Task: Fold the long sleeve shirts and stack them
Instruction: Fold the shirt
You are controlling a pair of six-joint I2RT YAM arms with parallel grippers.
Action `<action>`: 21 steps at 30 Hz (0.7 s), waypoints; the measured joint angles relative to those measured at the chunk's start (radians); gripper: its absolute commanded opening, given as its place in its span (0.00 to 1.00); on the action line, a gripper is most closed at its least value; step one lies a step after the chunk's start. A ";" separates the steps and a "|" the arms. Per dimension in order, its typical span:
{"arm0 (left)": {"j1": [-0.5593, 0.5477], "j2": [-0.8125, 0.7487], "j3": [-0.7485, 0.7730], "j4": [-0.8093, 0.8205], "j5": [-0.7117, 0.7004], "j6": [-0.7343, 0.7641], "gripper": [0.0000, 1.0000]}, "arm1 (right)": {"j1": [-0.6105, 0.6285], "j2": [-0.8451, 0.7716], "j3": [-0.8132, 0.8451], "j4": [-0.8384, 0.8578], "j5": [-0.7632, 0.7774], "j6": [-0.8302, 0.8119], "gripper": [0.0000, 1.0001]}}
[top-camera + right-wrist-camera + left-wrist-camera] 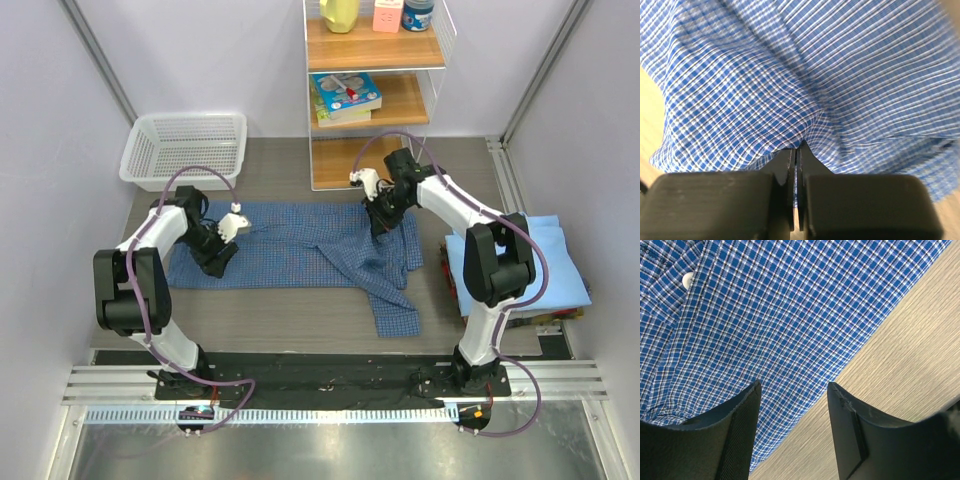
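Between the two sets of jaws, the dark blue checked shirt (300,245) lies spread across the middle of the bench (300,320), its length running from side to side.

The left gripper (794,388) sits low over the shirt's left end. Its jaws are released, with a clear gap between them and nothing held. In the left wrist view the shirt's edge runs slantwise past the tips, with checked cloth on one side and bare wood grain on the other. A white button (688,280) shows on the cloth ahead of those jaws, up and to the left.

The right gripper (796,151) is down on the shirt's right part, where the cloth bunches. Its jaws are clenched on a small pinch of the checked fabric, and soft folds fan out from the tips in the right wrist view. On the near side of the right jaws, one sleeve (395,305) trails off at a slant toward the bench's near edge.

Well to the outer side of the right jaws, past the right arm, the light blue shirt (545,262) lies folded in a neat rectangle at the bench's right edge, apart from the checked one. Something red and dark peeks out beneath it, but I cannot tell what it is.

Beyond the left jaws, at the far left corner, stands a white mesh basket (185,150). Beyond the right jaws is a wooden shelf unit (375,172) with a book (345,97) lying on it.
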 measured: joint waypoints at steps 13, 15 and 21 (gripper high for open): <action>0.000 0.012 0.010 0.017 0.003 -0.031 0.57 | 0.011 0.088 0.221 0.000 0.102 -0.018 0.49; 0.000 0.014 0.017 0.018 0.003 -0.038 0.57 | 0.012 0.129 0.221 -0.011 0.118 -0.021 0.58; 0.000 -0.006 0.020 0.011 0.031 -0.046 0.59 | -0.015 0.140 0.183 -0.093 0.156 -0.029 0.65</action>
